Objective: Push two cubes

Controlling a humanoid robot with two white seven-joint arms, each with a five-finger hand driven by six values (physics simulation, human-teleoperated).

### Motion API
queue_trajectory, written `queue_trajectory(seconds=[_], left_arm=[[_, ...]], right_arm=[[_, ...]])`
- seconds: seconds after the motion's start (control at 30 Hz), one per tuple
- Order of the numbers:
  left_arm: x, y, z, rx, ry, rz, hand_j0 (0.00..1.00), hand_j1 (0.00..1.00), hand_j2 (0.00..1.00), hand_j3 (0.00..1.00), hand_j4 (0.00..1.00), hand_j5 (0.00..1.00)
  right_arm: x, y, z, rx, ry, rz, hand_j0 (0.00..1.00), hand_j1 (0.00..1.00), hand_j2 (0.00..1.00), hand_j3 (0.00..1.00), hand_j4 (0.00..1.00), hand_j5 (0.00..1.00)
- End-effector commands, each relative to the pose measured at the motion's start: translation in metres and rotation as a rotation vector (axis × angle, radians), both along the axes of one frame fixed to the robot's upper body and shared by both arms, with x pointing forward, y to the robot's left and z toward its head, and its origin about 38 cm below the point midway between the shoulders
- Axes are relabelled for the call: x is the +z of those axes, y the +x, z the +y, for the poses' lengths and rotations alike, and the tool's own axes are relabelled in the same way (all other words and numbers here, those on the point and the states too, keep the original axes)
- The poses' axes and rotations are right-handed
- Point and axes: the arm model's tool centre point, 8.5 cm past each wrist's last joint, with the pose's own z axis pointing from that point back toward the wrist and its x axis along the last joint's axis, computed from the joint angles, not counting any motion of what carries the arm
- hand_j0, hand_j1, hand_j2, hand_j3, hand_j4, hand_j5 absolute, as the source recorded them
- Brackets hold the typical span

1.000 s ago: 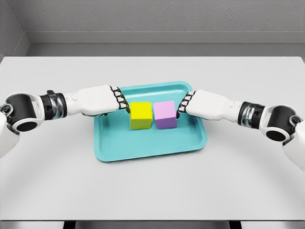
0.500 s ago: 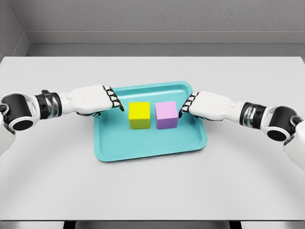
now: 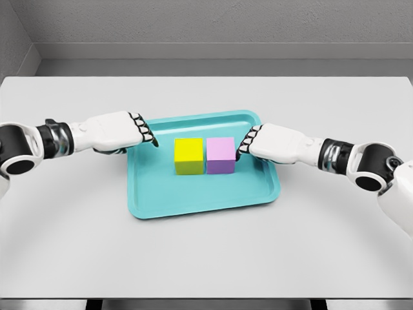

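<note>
Now, cubes: the yellow cube (image 3: 188, 155) and purple cube (image 3: 221, 154) sit side by side, faces touching or all but touching, near the middle of the teal tray (image 3: 200, 201); half a second ago a clear strip of tray showed between them.

Right hand: the right hand (image 3: 274, 142) has its curled fingers (image 3: 247, 141) just beside the purple cube's outer face, apparently in contact; they grip nothing. It has come inward with the cube since the last picture.

Left hand: the left hand (image 3: 116, 130) has drawn back and its curled fingertips (image 3: 145, 131) now hang over the tray's left rim, well clear of the yellow cube, holding nothing. A second ago they were at that cube's outer face.

Yellow cube from the fingers: off to the inner side of the left fingertips, with bare tray between.

Purple cube from the fingers: directly inward of the right fingertips, between them and the yellow cube.

Change: the gap narrowed from the right side alone; the yellow cube has barely shifted.

Meaning: as I judge it, the push together is done or nearly so, since the cubes have nearly met.

Risk: further pushing from the right, with no left hand bracing, would likely slide both cubes toward the left rim.

Table: the grey table (image 3: 206, 258) carries the tray.
</note>
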Motion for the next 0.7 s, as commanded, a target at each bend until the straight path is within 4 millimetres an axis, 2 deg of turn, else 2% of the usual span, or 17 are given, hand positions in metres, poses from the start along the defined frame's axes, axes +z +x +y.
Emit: queue_trajectory(seconds=[0.0, 0.1, 0.3, 0.37, 0.67], left_arm=[[0.001, 0.0, 0.001, 0.005, -0.004, -0.001, 0.77, 0.77, 0.77, 0.77, 0.77, 0.77], [0.001, 0.0, 0.004, 0.008, 0.0, 0.0, 0.77, 0.77, 0.77, 0.77, 0.77, 0.77], [0.005, 0.001, 0.009, 0.022, -0.006, -0.009, 0.77, 0.77, 0.77, 0.77, 0.77, 0.77], [0.008, 0.0, 0.022, 0.039, 0.017, -0.012, 0.77, 0.77, 0.77, 0.77, 0.77, 0.77], [0.01, 0.001, 0.022, 0.039, 0.013, -0.014, 0.77, 0.77, 0.77, 0.77, 0.77, 0.77]], right_arm=[[-0.001, 0.0, 0.0, 0.0, -0.001, 0.001, 0.64, 0.64, 0.64, 0.64, 0.64, 0.64], [-0.006, 0.004, -0.006, -0.023, -0.01, 0.015, 0.64, 0.64, 0.64, 0.64, 0.64, 0.64], [-0.007, 0.01, -0.003, -0.032, 0.0, 0.022, 0.64, 0.64, 0.64, 0.64, 0.64, 0.64], [-0.008, 0.01, 0.001, -0.028, 0.006, 0.023, 0.64, 0.64, 0.64, 0.64, 0.64, 0.64], [-0.01, 0.009, 0.01, -0.014, 0.014, 0.029, 0.64, 0.64, 0.64, 0.64, 0.64, 0.64]])
